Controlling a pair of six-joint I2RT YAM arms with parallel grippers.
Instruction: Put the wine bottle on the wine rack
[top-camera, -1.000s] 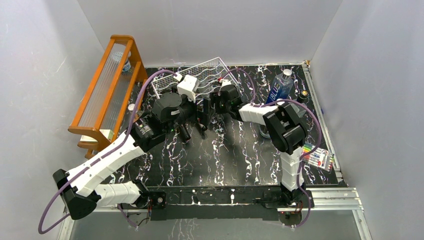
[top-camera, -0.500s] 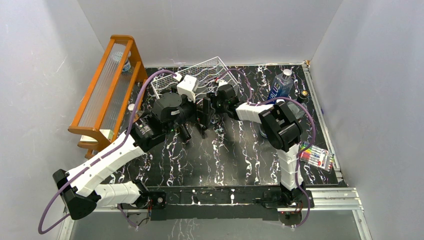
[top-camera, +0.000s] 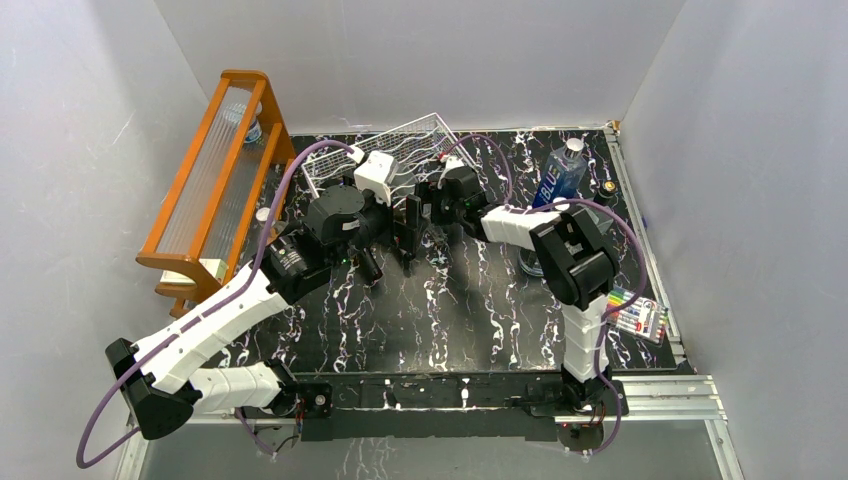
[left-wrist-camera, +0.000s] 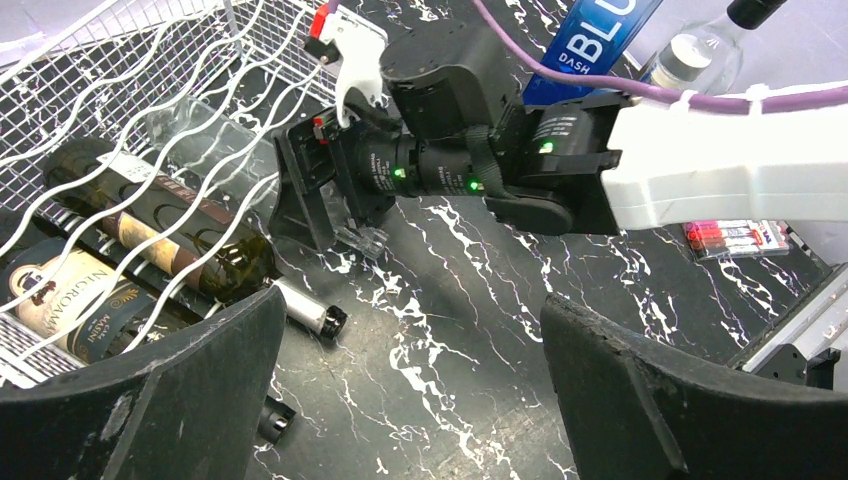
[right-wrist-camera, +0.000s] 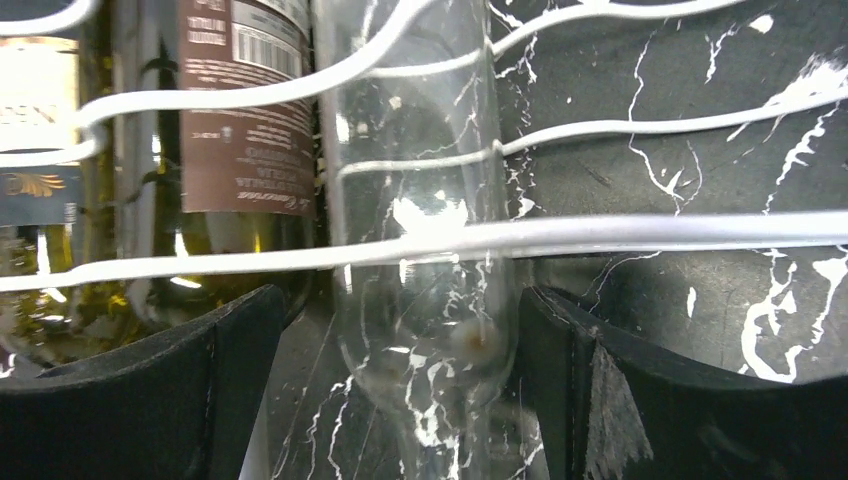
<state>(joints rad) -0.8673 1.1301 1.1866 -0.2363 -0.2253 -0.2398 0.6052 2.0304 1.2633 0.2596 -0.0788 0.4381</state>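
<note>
The silver-white wire wine rack (top-camera: 400, 150) (left-wrist-camera: 100, 60) lies at the back of the table. A clear glass wine bottle (right-wrist-camera: 420, 250) (left-wrist-camera: 195, 125) rests among its wavy wires (right-wrist-camera: 650, 232), beside a dark bottle with a brown label (right-wrist-camera: 240, 110) (left-wrist-camera: 170, 235). My right gripper (right-wrist-camera: 400, 400) (top-camera: 412, 222) (left-wrist-camera: 310, 190) is open around the clear bottle's shoulder, with a gap on the left side. My left gripper (left-wrist-camera: 410, 390) (top-camera: 385, 245) hangs open and empty over the marble top, just in front of the rack.
A second dark labelled bottle (left-wrist-camera: 80, 300) lies in the rack. A blue-labelled bottle (top-camera: 560, 172) and a small clear bottle (left-wrist-camera: 690, 65) stand at the back right. Markers (top-camera: 637, 312) lie by the right rail. An orange wooden shelf (top-camera: 215, 170) stands on the left.
My right gripper's jaws have spread apart off the clear bottle, and its arm has shifted slightly. The left arm has not moved.
</note>
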